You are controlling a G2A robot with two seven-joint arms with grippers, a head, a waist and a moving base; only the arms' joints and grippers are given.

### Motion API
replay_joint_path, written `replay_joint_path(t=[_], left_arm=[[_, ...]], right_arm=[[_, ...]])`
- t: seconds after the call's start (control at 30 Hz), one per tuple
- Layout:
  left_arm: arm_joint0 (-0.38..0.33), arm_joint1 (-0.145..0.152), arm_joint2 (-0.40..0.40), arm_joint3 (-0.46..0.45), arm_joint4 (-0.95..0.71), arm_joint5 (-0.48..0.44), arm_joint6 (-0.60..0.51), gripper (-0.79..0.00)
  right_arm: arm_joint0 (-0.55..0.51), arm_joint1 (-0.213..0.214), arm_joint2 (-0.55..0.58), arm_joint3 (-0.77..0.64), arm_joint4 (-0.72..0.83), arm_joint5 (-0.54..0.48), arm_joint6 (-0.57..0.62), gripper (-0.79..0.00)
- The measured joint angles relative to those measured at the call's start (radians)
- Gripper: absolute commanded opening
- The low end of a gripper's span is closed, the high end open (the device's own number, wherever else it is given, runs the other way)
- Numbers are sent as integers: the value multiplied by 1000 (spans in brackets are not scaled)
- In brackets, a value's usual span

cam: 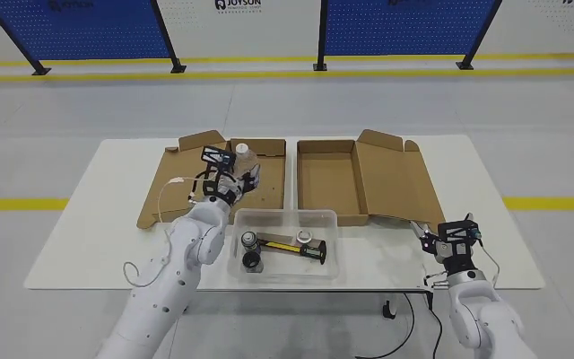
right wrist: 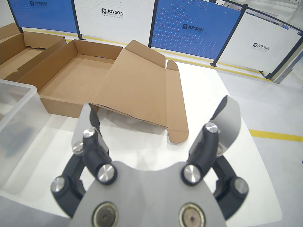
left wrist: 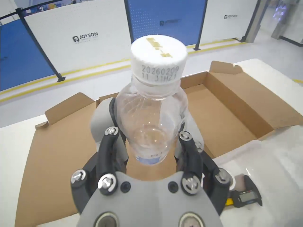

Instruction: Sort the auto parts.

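Observation:
My left gripper point(left wrist: 151, 131) is shut on a clear plastic bottle point(left wrist: 151, 119) with a white cap point(left wrist: 158, 56), held above the left cardboard box point(left wrist: 47, 157). From above, the bottle point(cam: 244, 161) and left gripper point(cam: 235, 172) hang over that box point(cam: 269, 184). A clear plastic bin point(cam: 325, 220) at the table's front holds a digital caliper point(cam: 289, 247), a dark round part point(cam: 252, 260) and two small cylinders. My right gripper point(right wrist: 157, 116) stands open over bare table by the front right edge, with nothing between its fingers point(right wrist: 91, 116).
A second cardboard box point(cam: 327, 179) lies open to the right of the first, its lid flap point(cam: 395, 179) spread toward my right gripper point(cam: 444, 235). The bin's corner point(right wrist: 19, 105) sits well to the left of that gripper. Table edges are close on the right.

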Motion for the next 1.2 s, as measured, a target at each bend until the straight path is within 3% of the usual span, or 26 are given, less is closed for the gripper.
replay_joint_path(t=[0.1,0.67,0.87,0.97,1.2], left_arm=[[-26,-9,18,46,-5,29,3,-785],[-20,-10,19,51,5,15,-5,-785],[-78,-21,16,80,-33,15,-21,-785],[-122,-32,32,134,-38,23,-12,-785],[-241,-76,100,370,-103,43,39,-785]], right_arm=[[0,0,0,0,0,0,0,0],[0,0,0,0,0,0,0,0],[0,0,0,0,0,0,0,0],[0,0,0,0,0,0,0,0],[0,0,0,0,0,0,0,0]])
